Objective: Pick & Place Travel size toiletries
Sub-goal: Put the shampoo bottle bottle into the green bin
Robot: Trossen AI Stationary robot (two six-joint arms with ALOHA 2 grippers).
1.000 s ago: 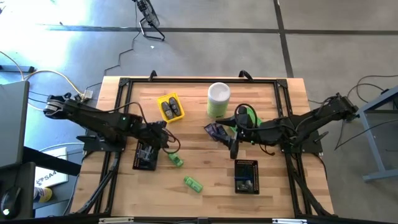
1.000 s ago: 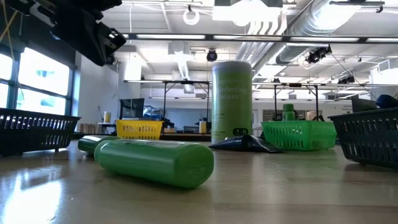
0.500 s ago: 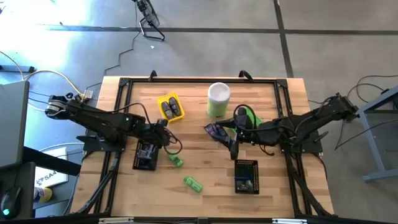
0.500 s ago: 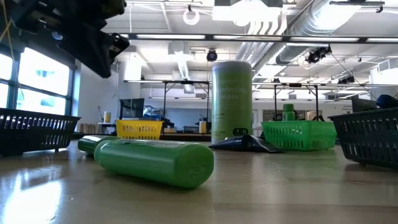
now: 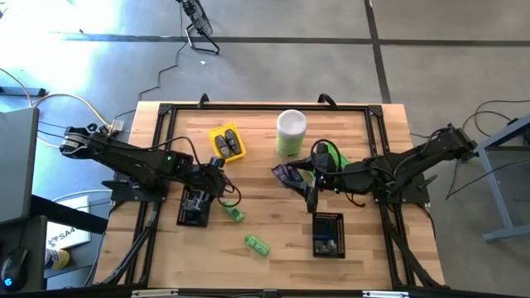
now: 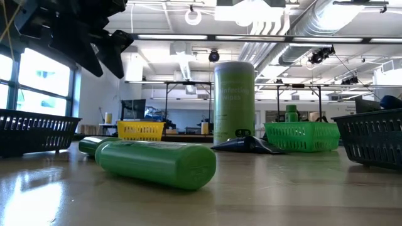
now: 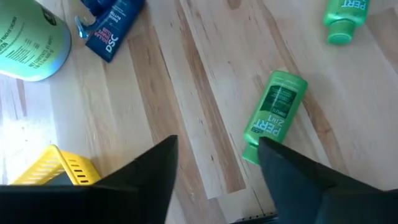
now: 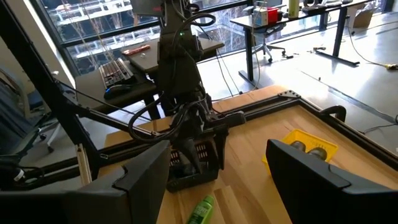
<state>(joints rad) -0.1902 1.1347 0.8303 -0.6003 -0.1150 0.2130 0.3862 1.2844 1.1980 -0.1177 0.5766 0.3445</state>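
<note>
- Left gripper hangs over the black mesh tray near the table's left edge, fingers parted and empty; a second ago they were shut, and they now spread in the low view.
- Green bottles lie on bare wood mid-table, unmoved, open room around them.
- Navy packets lie beside the right gripper, which hovers wide, empty, unchanged, above the table.
</note>
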